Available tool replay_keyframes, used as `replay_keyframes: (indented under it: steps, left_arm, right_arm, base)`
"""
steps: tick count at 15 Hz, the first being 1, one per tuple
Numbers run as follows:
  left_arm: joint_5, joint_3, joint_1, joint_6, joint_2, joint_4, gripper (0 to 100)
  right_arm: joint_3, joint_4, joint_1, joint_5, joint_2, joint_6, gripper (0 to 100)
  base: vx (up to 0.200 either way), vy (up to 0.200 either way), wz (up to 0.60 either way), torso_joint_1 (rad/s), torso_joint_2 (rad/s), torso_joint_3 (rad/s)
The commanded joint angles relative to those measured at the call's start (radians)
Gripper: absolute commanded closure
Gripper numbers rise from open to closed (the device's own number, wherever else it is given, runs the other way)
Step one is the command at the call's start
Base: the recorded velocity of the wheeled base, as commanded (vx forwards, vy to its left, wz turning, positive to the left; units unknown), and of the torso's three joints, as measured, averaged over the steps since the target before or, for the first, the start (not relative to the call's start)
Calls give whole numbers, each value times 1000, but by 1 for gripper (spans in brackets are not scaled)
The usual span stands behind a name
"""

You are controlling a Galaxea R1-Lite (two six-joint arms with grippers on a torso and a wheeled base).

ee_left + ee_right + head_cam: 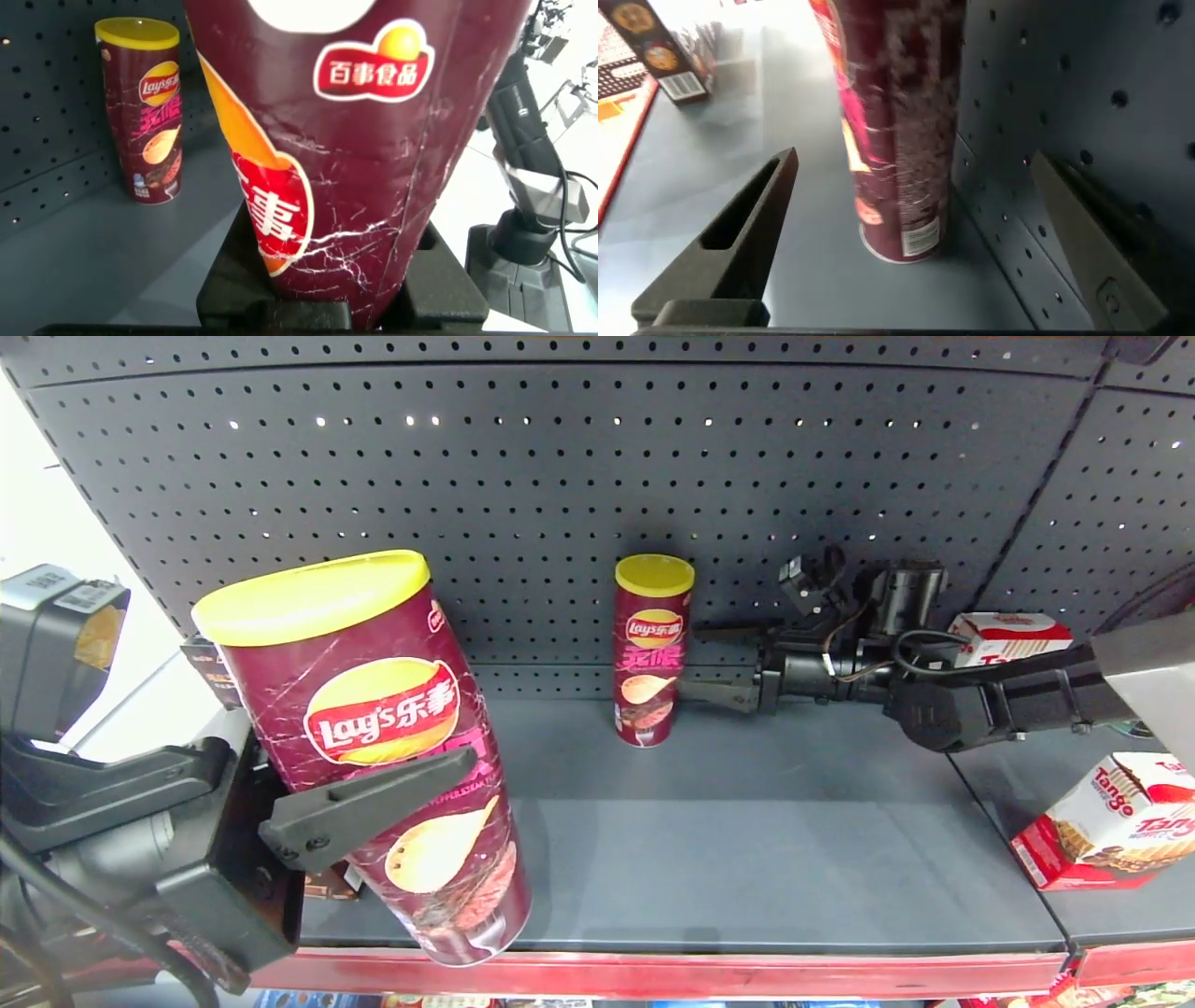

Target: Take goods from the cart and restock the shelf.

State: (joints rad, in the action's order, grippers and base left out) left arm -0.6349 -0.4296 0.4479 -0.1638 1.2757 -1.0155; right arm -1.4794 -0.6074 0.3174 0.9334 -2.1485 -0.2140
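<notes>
- Nearest to us, the left gripper sits at the shelf's front left corner. Its jaws are clamped on a maroon chip can with a yellow lid.
- The held chip can tilts, with its lid leaning toward the left and its base out over the red front edge of the shelf. In the left wrist view the can rises straight out of the gripper body.
- One black finger crosses the can's front below the logo (the other finger is hidden behind the can).
- The grey shelf board stretches back from the red edge.
- To the right, on the next shelf section, a red and white wafer box lies tilted.
- Farther back, a second chip can stands upright on the board, close to the pegboard wall.
- The right gripper reaches in from the right at that can's height. Its jaws are spread wide and hold nothing.
- In the right wrist view the standing can is framed between the two fingers, and neither touches it.
- Behind the right arm, another wafer box rests against the back wall.
</notes>
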Motion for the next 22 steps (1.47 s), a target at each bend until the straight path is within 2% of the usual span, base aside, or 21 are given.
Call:
replay_keyframes:
  steps: [1, 4, 6, 7, 14, 22]
  left_arm:
    - [0, 0, 0, -2, 1, -1, 100]
    - [1, 2, -1, -2, 1, -3, 100]
    - [0, 2, -15, -2, 1, -3, 100]
    - [-3, 5, -40, -2, -3, -3, 100]
    - [-2, 18, -43, -2, -9, -3, 100]
    - [-2, 29, -43, -2, -18, -3, 100]
  right_arm:
    - [-50, -2, 9, 1, -67, 1, 0]
    - [-91, 0, 38, 1, -111, 1, 0]
    - [-91, -2, 46, 1, -113, 1, 0]
    - [-90, -2, 61, 1, -111, 1, 0]
    - [-33, -23, 104, 1, -80, -4, 0]
    - [-133, -26, 143, -47, -165, 30, 0]
  base:
    - [0, 0, 0, 0, 0, 0]
    - [0, 0, 0, 0, 0, 0]
    - [0, 0, 0, 0, 0, 0]
    - [0, 0, 0, 0, 0, 0]
    - [0, 0, 0, 0, 0, 0]
    - [0, 0, 0, 0, 0, 0]
